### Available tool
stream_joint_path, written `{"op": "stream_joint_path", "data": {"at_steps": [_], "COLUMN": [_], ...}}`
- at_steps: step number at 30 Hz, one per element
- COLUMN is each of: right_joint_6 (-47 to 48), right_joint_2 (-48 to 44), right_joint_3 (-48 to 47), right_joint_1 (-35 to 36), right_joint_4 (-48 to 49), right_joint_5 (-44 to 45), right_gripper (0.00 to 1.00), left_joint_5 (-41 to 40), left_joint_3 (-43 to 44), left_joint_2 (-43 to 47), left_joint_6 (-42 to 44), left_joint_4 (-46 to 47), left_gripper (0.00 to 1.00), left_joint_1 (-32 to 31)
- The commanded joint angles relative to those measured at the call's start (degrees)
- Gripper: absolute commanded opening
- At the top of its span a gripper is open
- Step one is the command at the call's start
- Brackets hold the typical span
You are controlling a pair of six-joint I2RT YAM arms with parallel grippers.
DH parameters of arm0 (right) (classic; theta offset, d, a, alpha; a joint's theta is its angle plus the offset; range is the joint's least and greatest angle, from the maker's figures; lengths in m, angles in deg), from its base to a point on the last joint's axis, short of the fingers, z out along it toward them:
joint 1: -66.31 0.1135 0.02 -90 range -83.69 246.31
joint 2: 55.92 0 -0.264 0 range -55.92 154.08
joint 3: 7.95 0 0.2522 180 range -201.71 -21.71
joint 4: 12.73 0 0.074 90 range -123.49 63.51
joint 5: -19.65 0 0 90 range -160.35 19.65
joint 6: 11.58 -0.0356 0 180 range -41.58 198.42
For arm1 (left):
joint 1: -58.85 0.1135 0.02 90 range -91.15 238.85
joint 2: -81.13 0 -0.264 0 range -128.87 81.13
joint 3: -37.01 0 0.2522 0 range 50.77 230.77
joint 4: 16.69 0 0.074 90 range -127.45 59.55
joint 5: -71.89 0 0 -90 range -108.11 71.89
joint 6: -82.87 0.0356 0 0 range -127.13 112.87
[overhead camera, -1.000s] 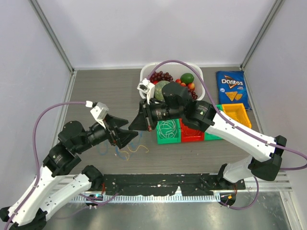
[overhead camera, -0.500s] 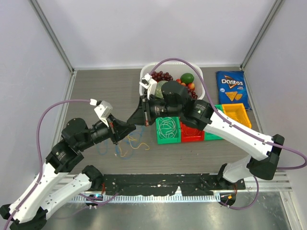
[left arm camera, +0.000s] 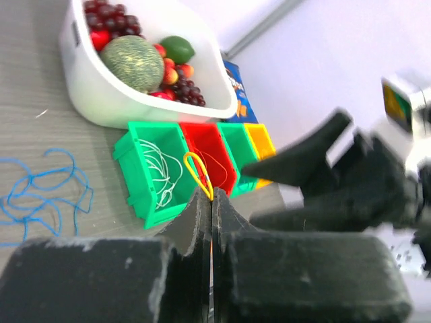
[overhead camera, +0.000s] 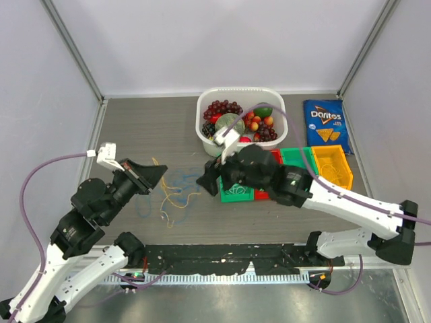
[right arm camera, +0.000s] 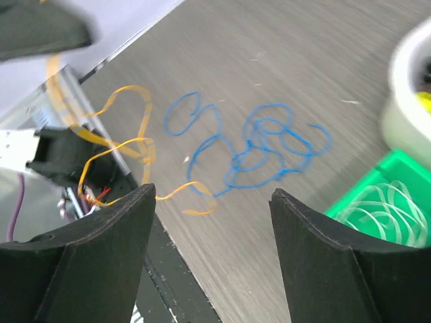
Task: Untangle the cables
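The left gripper [left arm camera: 206, 196], lower centre of its wrist view, is pressed together, pinching a loop of yellow cable [left arm camera: 197, 171]. The right gripper [right arm camera: 210, 202] hangs spread wide above the blue cable [right arm camera: 259, 151] lying mid-frame on the table.

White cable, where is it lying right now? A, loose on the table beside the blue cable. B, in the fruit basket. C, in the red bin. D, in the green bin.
D: the left wrist view shows the white cable coiled inside the green bin.
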Motion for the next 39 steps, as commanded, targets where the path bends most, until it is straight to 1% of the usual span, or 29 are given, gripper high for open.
{"op": "stream_joint_path", "data": {"at_steps": [1,2,3,5,7,9,11,12,14,17,22,24,27,28,30,32,33,34,35,36,38,39], "right_joint_6": [9.3,9.3,9.48,9.74,10.01,10.01,9.66,9.05,7.73,7.19,6.84,6.93,7.28,7.46,7.63,7.72,7.63,7.55,7.46,7.37,7.02,7.1], "right_joint_2": [7.37,8.44,10.28,11.87,13.02,15.12,17.14,17.68,18.82,19.18,21.89,23.3,25.5,25.77,26.56,26.74,26.56,26.47,26.12,25.86,25.07,24.63], "right_joint_3": [-3.07,-5.34,-5.97,-7.38,-8.7,-11.33,-13.18,-13.62,-14.51,-13.81,-15.03,-15.3,-16.52,-16.79,-17.05,-16.62,-16.27,-15.48,-14.95,-13.9,-12.41,-12.05], "right_joint_1": [11.11,12.78,14.19,15.68,16.57,17.01,17.71,17.89,18.59,19.21,19.12,19.12,19.12,19.12,19.12,19.12,19.03,19.12,19.12,19.12,19.12,19.12], "right_joint_4": [6.57,6.39,6.91,8.92,10.33,10.51,10.51,10.69,11.74,14.55,18.06,19.99,20.27,22.1,22.38,22.47,22.99,23.52,24.48,25.19,27.21,28.26], "right_joint_5": [11.13,12.21,13.96,14.59,14.68,15.29,18.0,20.46,23.28,23.47,21.54,20.83,21.1,21.01,20.66,21.01,21.09,21.27,21.45,21.62,21.97,22.32], "right_gripper": [0.73,0.72,0.72,0.72,0.72,0.72,0.7,0.67,0.63,0.63,0.65,0.65,0.64,0.63,0.57,0.48,0.4,0.37,0.29,0.25,0.08,0.06], "left_joint_5": [-11.64,-12.6,-13.74,-15.94,-17.01,-17.18,-17.97,-18.58,-20.17,-22.54,-23.51,-23.34,-22.81,-22.81,-22.81,-22.81,-22.81,-22.81,-22.63,-22.37,-22.02,-21.76], "left_joint_3": [2.74,3.44,4.23,6.42,8.19,8.63,8.72,8.81,9.16,10.39,12.06,11.89,10.75,10.48,10.39,10.48,10.57,10.65,10.48,10.31,9.87,9.34], "left_joint_2": [-0.92,-1.36,-1.97,-3.46,-4.69,-5.4,-5.49,-5.4,-5.4,-6.19,-7.34,-7.25,-6.55,-6.28,-6.02,-5.84,-5.67,-5.58,-5.58,-5.49,-5.4,-5.32], "left_joint_6": [-11.28,-11.54,-11.98,-12.86,-13.48,-14.36,-15.67,-16.72,-18.31,-21.38,-24.11,-24.99,-25.87,-26.13,-26.4,-26.4,-26.4,-26.4,-26.57,-26.75,-27.62,-27.8], "left_joint_4": [-5.28,-6.15,-7.38,-10.8,-13.36,-13.89,-13.98,-14.33,-15.21,-18.19,-20.66,-20.58,-19.61,-19.52,-19.61,-19.43,-19.43,-19.26,-19.17,-18.91,-18.73,-18.3], "left_gripper": [0.0,0.0,0.0,0.0,0.0,0.0,0.0,0.0,0.0,0.0,0.0,0.0,0.0,0.0,0.0,0.0,0.0,0.0,0.0,0.0,0.0,0.0], "left_joint_1": [0.13,0.13,0.13,0.13,0.13,0.13,0.04,0.13,0.04,0.13,0.04,0.13,0.13,0.13,0.13,0.13,0.13,0.04,0.13,0.13,0.13,0.13]}}
